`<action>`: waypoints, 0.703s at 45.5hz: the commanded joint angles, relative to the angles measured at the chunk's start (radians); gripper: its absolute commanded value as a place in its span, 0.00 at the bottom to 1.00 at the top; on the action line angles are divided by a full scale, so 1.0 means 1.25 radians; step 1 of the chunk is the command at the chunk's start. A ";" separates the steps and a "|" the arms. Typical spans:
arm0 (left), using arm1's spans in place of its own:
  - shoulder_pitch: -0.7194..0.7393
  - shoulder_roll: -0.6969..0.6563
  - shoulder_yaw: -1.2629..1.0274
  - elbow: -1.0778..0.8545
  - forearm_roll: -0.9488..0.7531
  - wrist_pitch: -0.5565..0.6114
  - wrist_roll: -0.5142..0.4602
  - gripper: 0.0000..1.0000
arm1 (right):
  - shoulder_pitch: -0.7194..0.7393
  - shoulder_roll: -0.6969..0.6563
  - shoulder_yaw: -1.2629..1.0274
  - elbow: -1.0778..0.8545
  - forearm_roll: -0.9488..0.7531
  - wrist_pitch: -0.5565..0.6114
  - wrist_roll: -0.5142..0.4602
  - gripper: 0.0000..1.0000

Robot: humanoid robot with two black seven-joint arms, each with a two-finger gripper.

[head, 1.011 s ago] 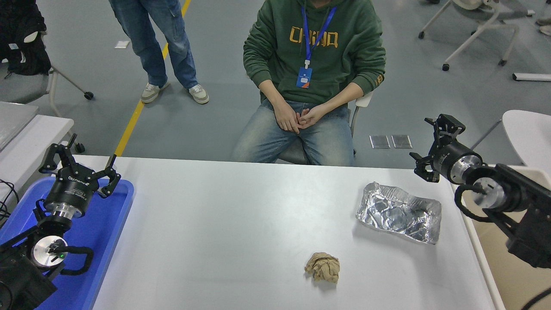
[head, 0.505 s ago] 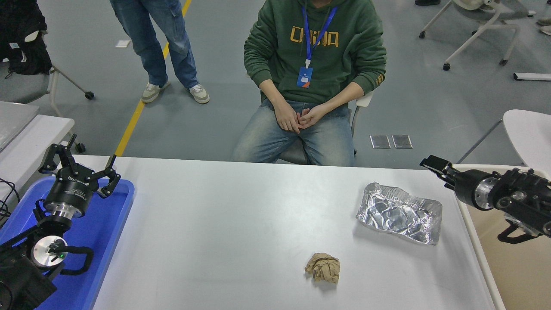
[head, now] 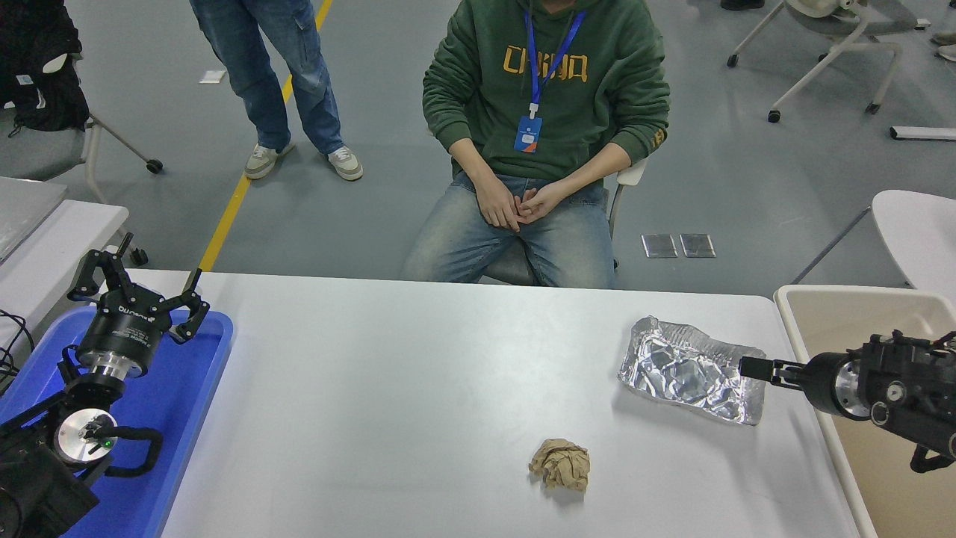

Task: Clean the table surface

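The table surface (head: pixel 418 388) is a wide white-grey top. A crumpled silver foil tray (head: pixel 687 370) lies on it at the right. A crumpled brown paper ball (head: pixel 560 464) lies nearer the front, at centre right. My right gripper (head: pixel 753 368) comes in from the right edge, seen edge-on, with its tip at the foil tray's right end. I cannot see whether it touches the foil. My left gripper (head: pixel 138 282) is parked open and empty over the blue tray (head: pixel 196 388) at the lower left.
A beige bin (head: pixel 829 314) stands just off the table's right edge, under my right arm. A person in a green hoodie (head: pixel 545 112) sits at the far side with hands in lap. Another person (head: pixel 287 82) stands behind. A smaller white table (head: pixel 52 232) is at the left.
My right arm has swung down and toward the near side, from above the table's far right corner to the foil tray's right end. The left arm, foil and paper ball have not moved.
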 commanded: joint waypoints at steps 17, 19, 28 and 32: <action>0.000 0.000 0.000 0.000 0.000 0.000 0.000 1.00 | -0.028 0.078 -0.016 -0.083 0.005 0.000 -0.009 0.98; 0.000 0.000 0.000 0.000 0.000 0.000 0.000 1.00 | -0.031 0.085 -0.016 -0.083 0.005 0.000 -0.009 0.98; 0.000 0.000 0.000 0.000 0.000 0.000 0.000 1.00 | -0.039 0.096 -0.017 -0.094 0.005 0.005 -0.011 0.79; 0.000 0.000 0.000 0.000 0.000 0.000 0.000 1.00 | -0.039 0.097 -0.018 -0.105 0.005 0.011 -0.011 0.56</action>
